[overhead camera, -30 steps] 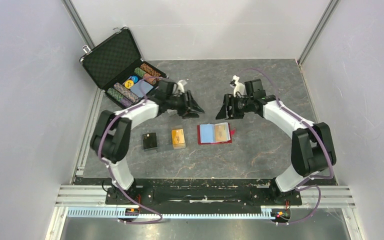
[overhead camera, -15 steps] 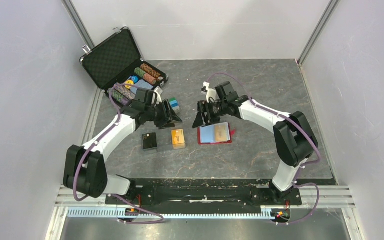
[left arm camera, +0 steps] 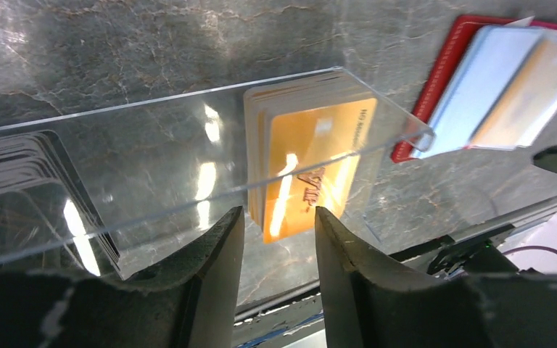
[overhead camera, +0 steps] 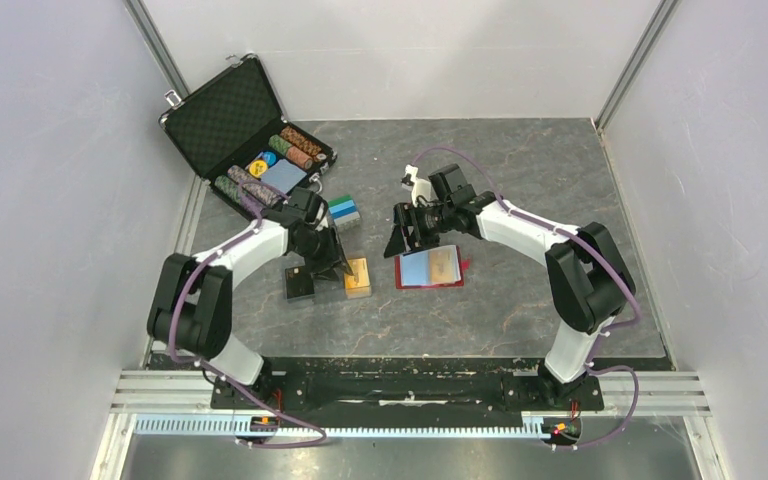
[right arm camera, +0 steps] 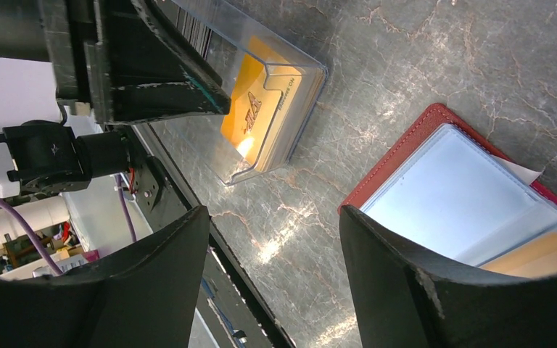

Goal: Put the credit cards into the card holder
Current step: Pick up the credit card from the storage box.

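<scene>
A stack of orange-gold credit cards (overhead camera: pixel 358 277) (left arm camera: pixel 312 156) (right arm camera: pixel 261 119) lies in the right end of a clear plastic tray (left arm camera: pixel 152 109). The red card holder (overhead camera: pixel 457 282) (right arm camera: pixel 399 159) lies open to its right, with a pale blue card (overhead camera: pixel 415 266) and an orange card (overhead camera: pixel 444 264) in its sleeves. My left gripper (overhead camera: pixel 332 265) (left arm camera: pixel 275 217) hangs open just above the near left edge of the card stack, gripping nothing. My right gripper (overhead camera: pixel 400 245) (right arm camera: pixel 274 217) is open over bare table at the card holder's left edge.
A small black square box (overhead camera: pixel 300 283) sits left of the cards. An open black chip case (overhead camera: pixel 222 118) with rows of poker chips stands at the back left. A short pile of coloured cards (overhead camera: pixel 343 212) lies behind the left gripper.
My left gripper has moved left from over the middle of the table and come down over the card tray. My right gripper moved left to the card holder's edge and then held there, opening a little wider.
</scene>
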Robot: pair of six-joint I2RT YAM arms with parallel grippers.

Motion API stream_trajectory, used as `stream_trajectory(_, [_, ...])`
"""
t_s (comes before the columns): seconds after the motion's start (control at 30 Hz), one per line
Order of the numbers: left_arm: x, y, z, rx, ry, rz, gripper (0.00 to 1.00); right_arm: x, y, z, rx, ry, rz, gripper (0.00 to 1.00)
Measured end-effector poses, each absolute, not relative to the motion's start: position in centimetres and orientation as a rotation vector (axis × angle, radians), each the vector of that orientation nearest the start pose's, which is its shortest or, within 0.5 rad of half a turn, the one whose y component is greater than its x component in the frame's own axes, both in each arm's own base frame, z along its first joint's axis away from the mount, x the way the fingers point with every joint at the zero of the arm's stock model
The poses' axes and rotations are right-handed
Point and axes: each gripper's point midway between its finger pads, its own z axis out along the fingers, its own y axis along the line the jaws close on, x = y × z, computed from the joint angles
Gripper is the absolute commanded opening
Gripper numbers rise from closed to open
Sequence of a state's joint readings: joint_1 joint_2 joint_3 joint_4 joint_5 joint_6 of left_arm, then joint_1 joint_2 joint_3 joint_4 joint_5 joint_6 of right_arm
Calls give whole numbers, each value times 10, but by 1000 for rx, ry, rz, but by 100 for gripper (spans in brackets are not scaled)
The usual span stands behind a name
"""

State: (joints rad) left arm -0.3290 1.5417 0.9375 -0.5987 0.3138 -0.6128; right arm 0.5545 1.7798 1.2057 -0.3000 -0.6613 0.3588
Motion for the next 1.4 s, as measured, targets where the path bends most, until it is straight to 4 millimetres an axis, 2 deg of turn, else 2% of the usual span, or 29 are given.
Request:
stream_trajectory(0.1, [255, -172, 46, -312, 2911, -632, 43, 288, 319, 107, -564, 2508, 1190, 69])
stream_trajectory(0.17, [252, -174, 40, -297, 2933, -623, 36, 288, 319, 106, -563, 2508, 1188, 69])
stream_trajectory(0.3, [250, -181, 37, -265, 2953, -629, 6, 289, 318, 106, -565, 2507, 1186, 69])
stream_trajectory(0.33, [250, -181, 37, -260, 2951, -624, 2, 289, 318, 106, -565, 2507, 1186, 69])
stream_trajectory(0.8, [251, -185, 45, -188, 2946, -507, 3, 288, 317, 105, -570, 2511, 1178, 69])
stream_trajectory(0.93, [251, -183, 44, -179, 2947, -475, 26, 288, 317, 105, -570, 2511, 1178, 70])
stream_trajectory(1.0, [249, -180, 43, -171, 2953, -438, 28, 288, 317, 105, -570, 2511, 1178, 70])
stream_trajectory(1.07, [246, -176, 40, -163, 2966, -408, 24, 288, 317, 105, -571, 2511, 1178, 70])
stream_trajectory(1.17, [244, -176, 40, -137, 2973, -399, 9, 288, 317, 105, -571, 2511, 1178, 70])
stream_trajectory(1.23, [245, -176, 41, -122, 2972, -395, 2, 288, 317, 105, -570, 2511, 1178, 70])
stream_trajectory(1.4, [246, -178, 41, -106, 2976, -390, 2, 288, 317, 105, -570, 2511, 1178, 70])
